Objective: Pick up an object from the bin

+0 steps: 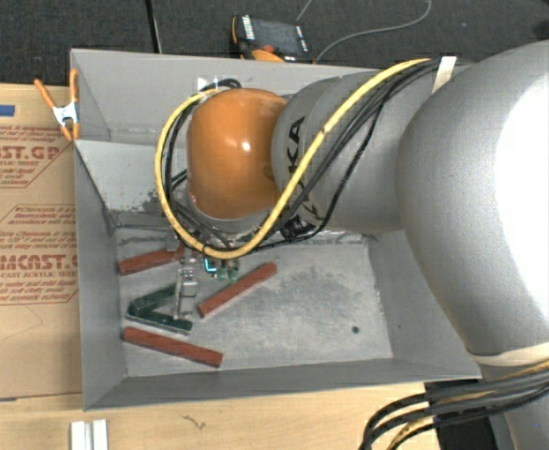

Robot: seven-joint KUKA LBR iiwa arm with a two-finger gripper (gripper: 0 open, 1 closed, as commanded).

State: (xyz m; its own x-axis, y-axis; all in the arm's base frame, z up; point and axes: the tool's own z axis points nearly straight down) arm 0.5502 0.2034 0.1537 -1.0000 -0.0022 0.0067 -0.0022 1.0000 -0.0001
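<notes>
In the grey metal bin (335,303), gripper (188,291) at a flat dark-green piece (155,309), opening unclear, reddish-brown sticks (239,288) around

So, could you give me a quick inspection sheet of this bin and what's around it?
Surface: grey metal bin, floor scuffed.
Job's things: three reddish-brown sticks: upper-left stick, middle stick, front stick; a dark green piece lies between them.
Clutter: nothing seen.
Claw: the claw hangs low over the right end of the dark green piece.
Cables: a yellow cable loops round the arm's orange cover, with black cables beside it.
Surroundings: a black and orange box sits behind the bin.
</notes>
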